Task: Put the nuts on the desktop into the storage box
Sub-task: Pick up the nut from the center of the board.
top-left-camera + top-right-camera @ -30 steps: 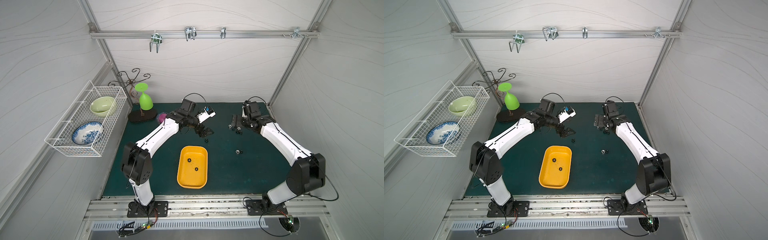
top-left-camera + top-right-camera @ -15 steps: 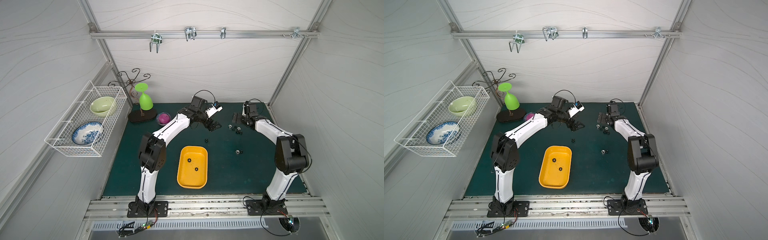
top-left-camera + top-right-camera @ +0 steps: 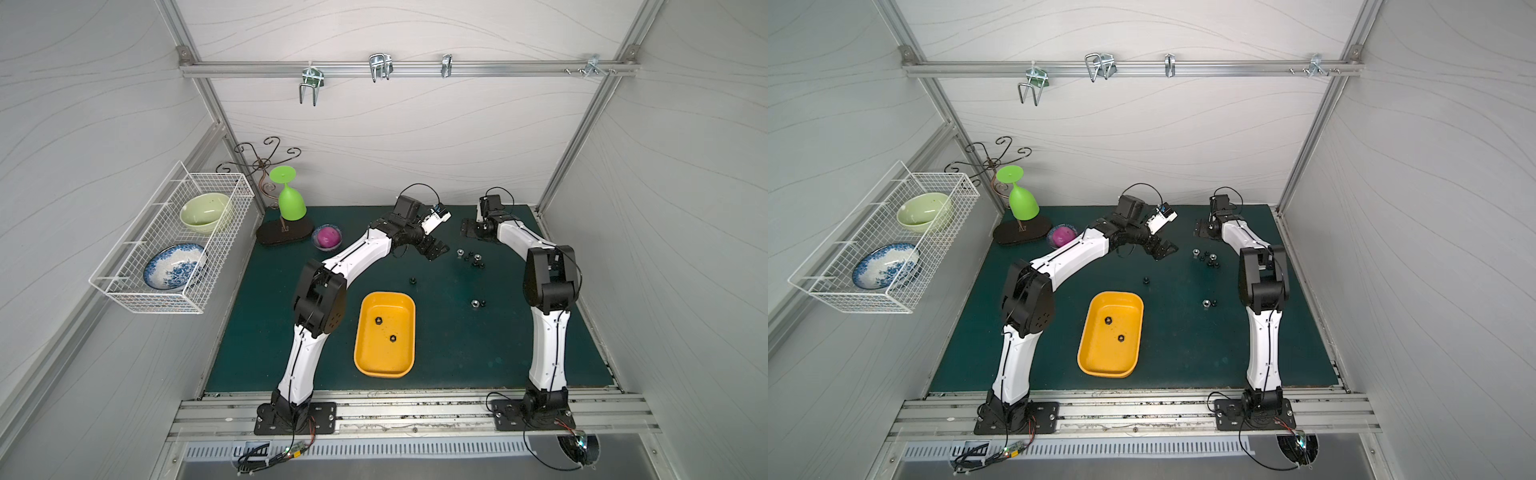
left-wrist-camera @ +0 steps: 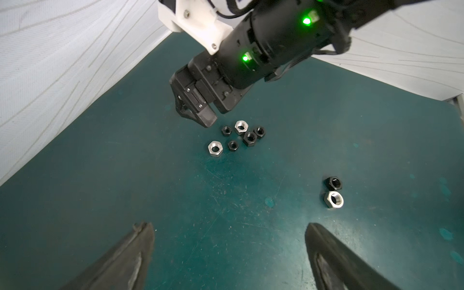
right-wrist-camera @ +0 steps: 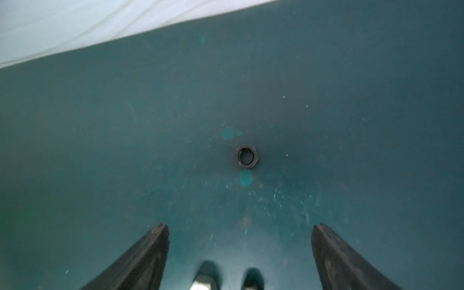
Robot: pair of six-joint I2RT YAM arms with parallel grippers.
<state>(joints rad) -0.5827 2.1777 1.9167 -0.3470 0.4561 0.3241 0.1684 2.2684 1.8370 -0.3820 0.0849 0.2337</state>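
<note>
The yellow storage box (image 3: 374,357) lies at the front middle of the dark green desktop (image 3: 457,357), with two black nuts (image 3: 378,320) inside. Several black and silver nuts (image 3: 471,257) cluster far right of centre, clearer in the left wrist view (image 4: 241,126). A lone black nut (image 3: 413,281) and a silver-and-black pair (image 3: 473,303) lie apart. My left gripper (image 3: 436,251) hovers open and empty just left of the cluster (image 4: 229,238). My right gripper (image 3: 467,229) hangs open behind the cluster; two nuts (image 5: 204,277) show blurred between its fingers (image 5: 160,241).
A white wire basket (image 3: 124,291) with two bowls hangs on the left wall. At the back left stand a green goblet (image 3: 291,203) on a dark stand and a small bowl with a pink ball (image 3: 327,236). Walls close off the back and sides.
My left gripper has moved right and back, closer to the nut cluster. The right arm has folded upright and its gripper has drawn back toward the rear wall.
</note>
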